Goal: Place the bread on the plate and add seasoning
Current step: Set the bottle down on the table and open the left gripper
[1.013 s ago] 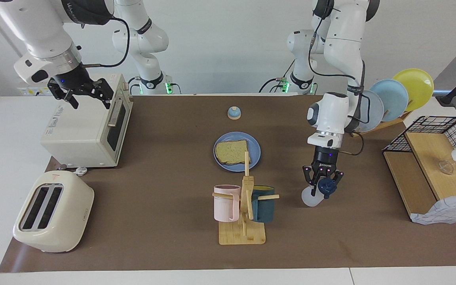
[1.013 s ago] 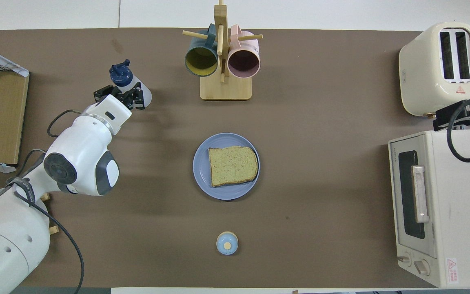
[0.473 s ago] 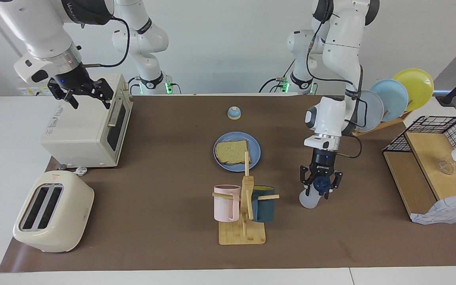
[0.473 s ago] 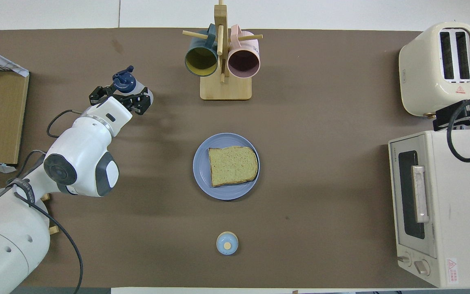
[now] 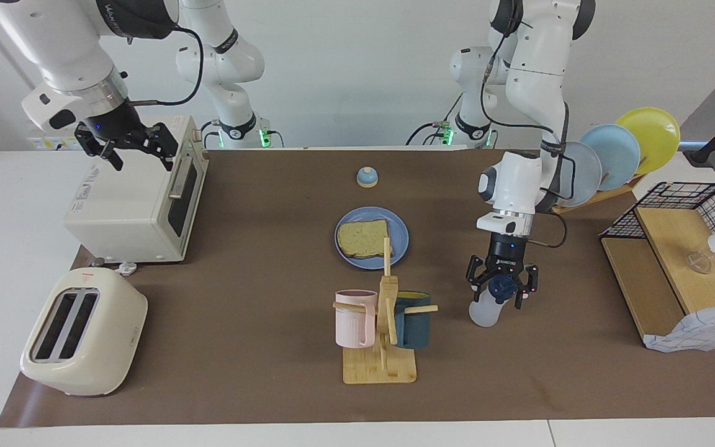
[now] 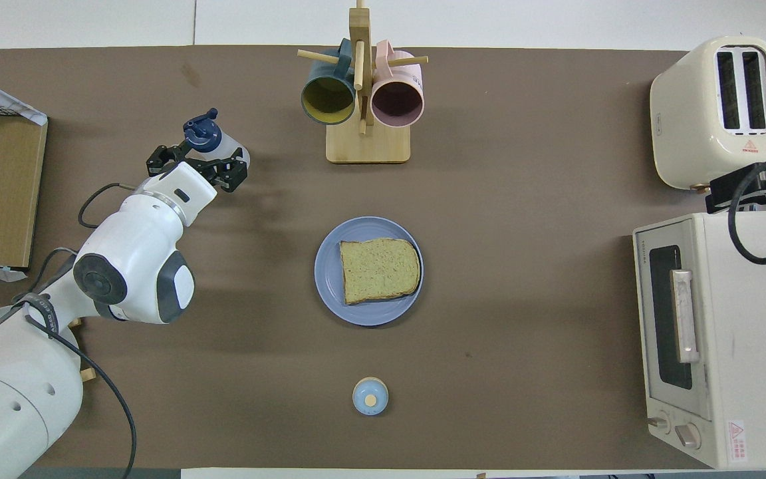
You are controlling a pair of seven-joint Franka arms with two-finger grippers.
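Your left arm [image 5: 534, 74] comes down from its base and bends so the wrist [image 5: 511, 186] points down at a slant, and the left gripper [image 5: 501, 292] hangs low with its fingers [image 5: 472, 278] spread wide apart — they grip nothing. In the overhead view you see that same gripper [image 6: 197, 161] at the end of the forearm, which reaches forward and slightly inward. Your right arm [image 5: 66, 53] waits raised at its own end of the table, its wrist pointing almost straight down, and the right gripper [image 5: 140, 154] is up in the air with its fingers apart — also holding nothing.
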